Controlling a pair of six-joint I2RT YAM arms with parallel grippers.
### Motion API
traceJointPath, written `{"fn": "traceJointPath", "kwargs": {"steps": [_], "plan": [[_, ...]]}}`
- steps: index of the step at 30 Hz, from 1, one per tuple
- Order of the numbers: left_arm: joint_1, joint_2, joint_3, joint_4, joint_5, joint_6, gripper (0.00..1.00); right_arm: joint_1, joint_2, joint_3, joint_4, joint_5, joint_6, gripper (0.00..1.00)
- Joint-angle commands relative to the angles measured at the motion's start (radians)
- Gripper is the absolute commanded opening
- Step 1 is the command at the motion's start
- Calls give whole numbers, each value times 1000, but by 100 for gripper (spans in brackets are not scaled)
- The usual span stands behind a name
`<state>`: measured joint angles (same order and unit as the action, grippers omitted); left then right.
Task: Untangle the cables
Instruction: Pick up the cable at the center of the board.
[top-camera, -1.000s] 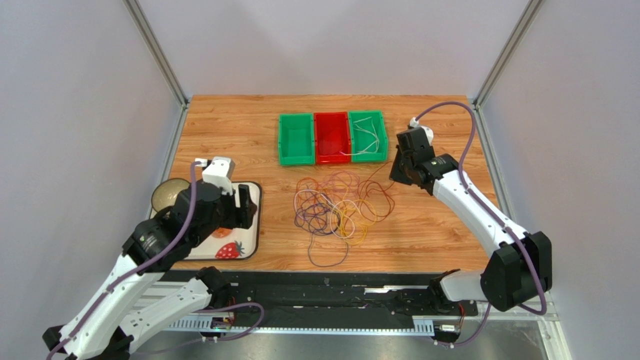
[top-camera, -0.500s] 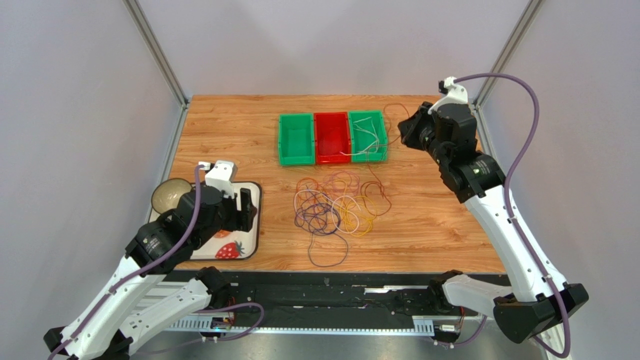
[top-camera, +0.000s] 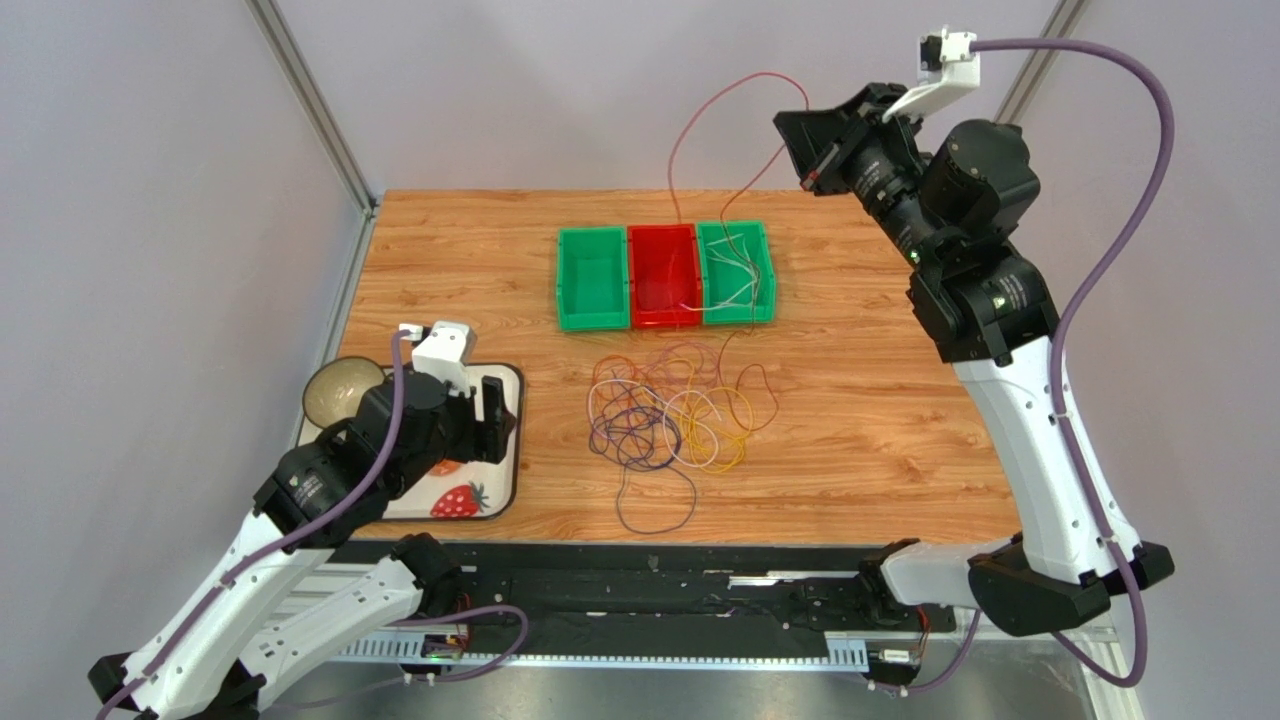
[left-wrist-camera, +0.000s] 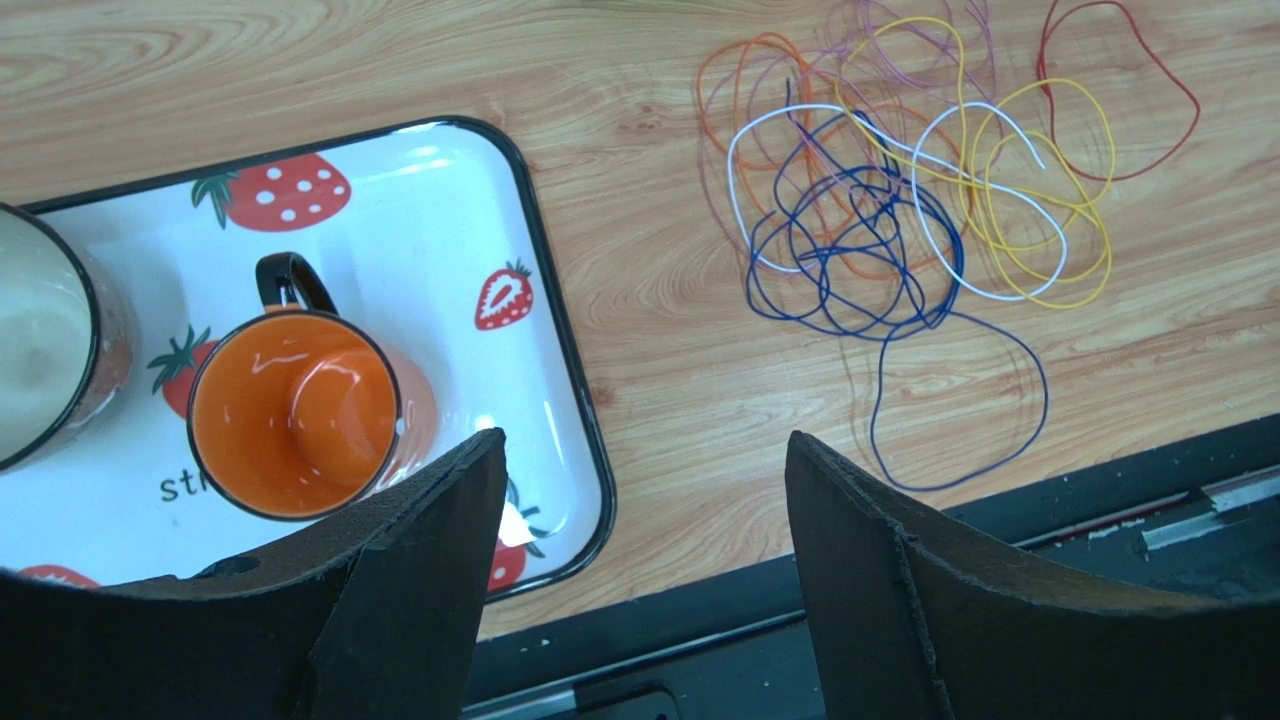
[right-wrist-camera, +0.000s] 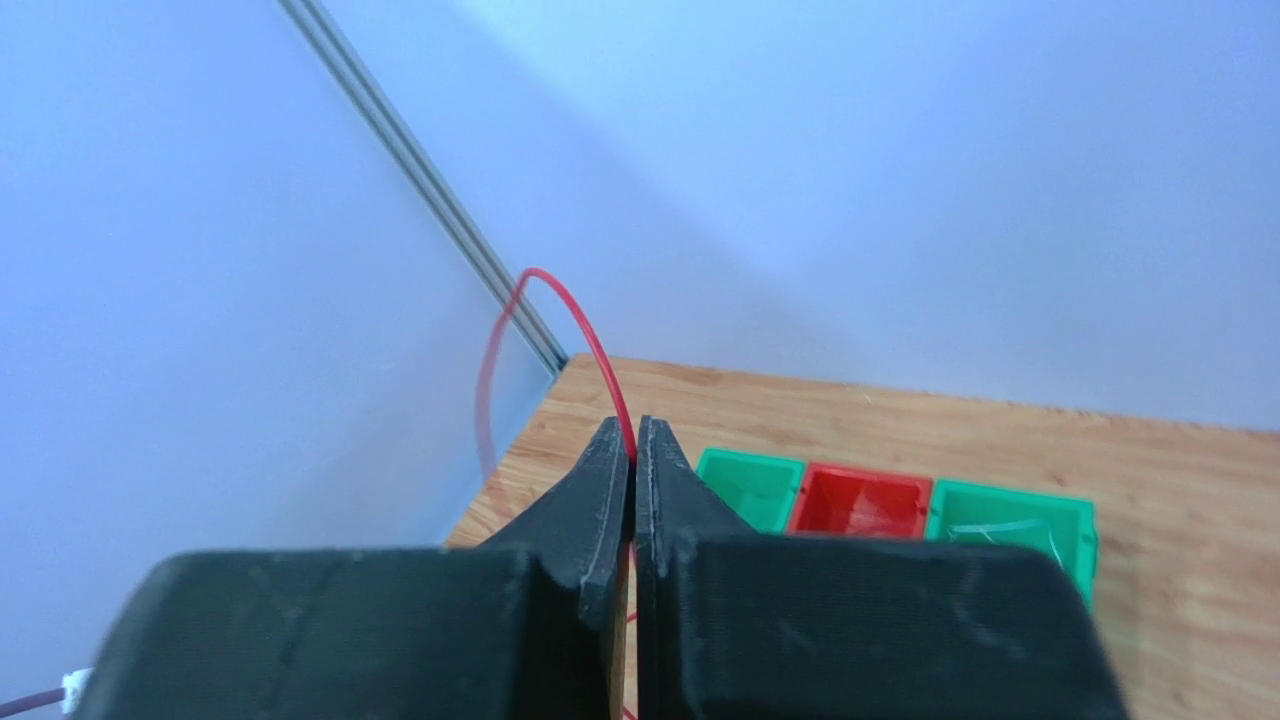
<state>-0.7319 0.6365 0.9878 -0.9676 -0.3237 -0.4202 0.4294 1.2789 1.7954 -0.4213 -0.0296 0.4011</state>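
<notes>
The cables (top-camera: 669, 420) lie as a tangle of purple, yellow, white and orange loops on the wooden table; the left wrist view shows them too (left-wrist-camera: 902, 195). My right gripper (top-camera: 812, 158) is raised high over the table's back right, shut on a thin red cable (top-camera: 675, 150) that arches up and hangs down toward the tangle. In the right wrist view the red cable (right-wrist-camera: 564, 308) rises from between the closed fingertips of the right gripper (right-wrist-camera: 633, 428). My left gripper (top-camera: 489, 413) hovers open over the tray's right edge, with nothing inside the left gripper (left-wrist-camera: 646, 443).
A green bin (top-camera: 594, 278), a red bin (top-camera: 664, 275) and a second green bin (top-camera: 736, 270) holding white wires stand at the back. A strawberry-print tray (left-wrist-camera: 541, 345) at the left carries an orange mug (left-wrist-camera: 293, 413) and a bowl (top-camera: 338, 390).
The right arm has swung up and back from the table, lifting the red cable out of the tangle into a tall arch. The left arm has stayed still.
</notes>
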Motion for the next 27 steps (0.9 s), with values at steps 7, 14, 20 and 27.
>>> {"fn": "traceJointPath", "kwargs": {"steps": [7, 14, 20, 27], "plan": [[-3, -14, -6, 29, 2, 8, 76, 29, 13, 15, -25, 107, -64, 0], [-3, -9, -6, 32, 9, 8, 75, 29, -115, -336, -157, 405, 51, 0], [-4, 25, -3, 36, 31, 18, 75, 29, -118, -585, -229, 401, 134, 0], [-3, 12, -5, 33, 26, 14, 74, 29, -73, -666, -212, 381, 131, 0]]}}
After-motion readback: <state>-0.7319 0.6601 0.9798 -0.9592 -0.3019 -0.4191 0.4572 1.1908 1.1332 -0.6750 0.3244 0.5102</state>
